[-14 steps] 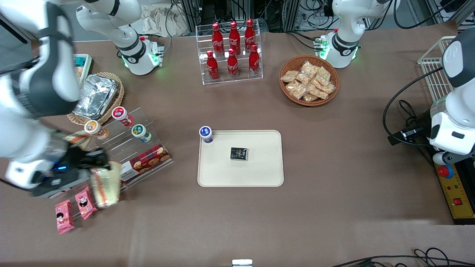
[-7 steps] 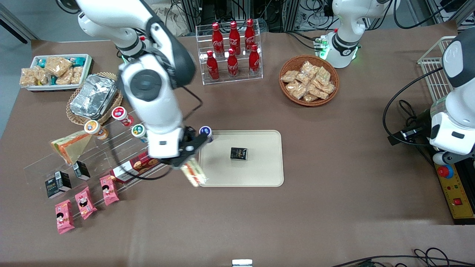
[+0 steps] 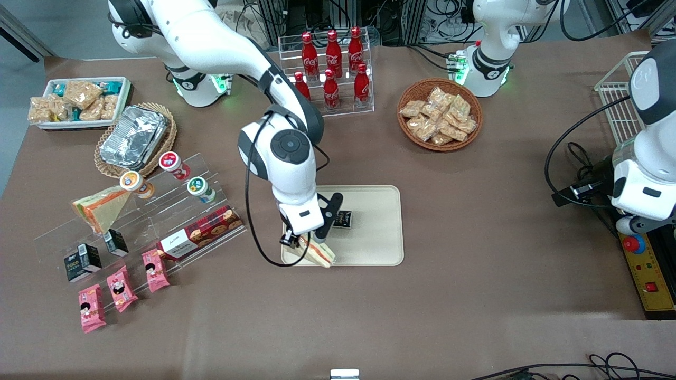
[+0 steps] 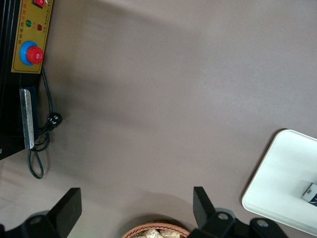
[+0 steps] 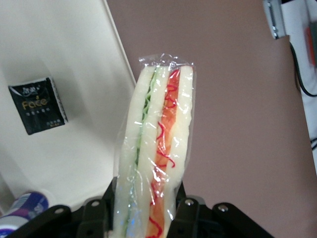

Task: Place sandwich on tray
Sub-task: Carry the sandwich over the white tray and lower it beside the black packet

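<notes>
Clamped in the gripper, pads pressed on both bread faces: the sandwich, wrapped in clear film, hanging over the tray at the corner nearest the front camera and toward the working arm's end of the table

From the wrist camera, sandwich seen edge-on, long axis running straight out from the gripper, white bread either side of the green and orange-red filling, tip reaching toward the brown table past the tray rim

In the front view, wedge pointing roughly toward 4 o'clock from the fingers, straddling the rim, outer tip apparently just off the tray, though height above the surface hard to judge from above

Open tray floor lying toward 1 to 2 o'clock from the gripper, between the rim and the small black packet near the tray's middle; same packet well apart from the sandwich in the wrist view

Likely call for the coming move: short shift inward over the bare beige floor, then down, before releasing, keeping clear of the black packet
</notes>
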`<move>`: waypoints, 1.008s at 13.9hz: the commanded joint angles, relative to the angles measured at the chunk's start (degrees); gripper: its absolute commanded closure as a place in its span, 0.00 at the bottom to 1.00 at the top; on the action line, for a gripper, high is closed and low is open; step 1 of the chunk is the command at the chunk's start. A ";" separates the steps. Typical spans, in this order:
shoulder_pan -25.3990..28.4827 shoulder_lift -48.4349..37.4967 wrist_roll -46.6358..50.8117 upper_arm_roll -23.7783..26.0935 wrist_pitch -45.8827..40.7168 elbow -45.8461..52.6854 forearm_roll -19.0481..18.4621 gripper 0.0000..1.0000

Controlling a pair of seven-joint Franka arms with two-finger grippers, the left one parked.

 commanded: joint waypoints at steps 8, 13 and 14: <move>2.57 8.33 -14.17 0.32 4.63 0.07 -0.60 0.51; 2.22 9.22 -13.73 1.56 4.29 0.16 2.89 0.07; 2.14 8.78 -13.90 1.56 3.85 0.33 4.48 0.06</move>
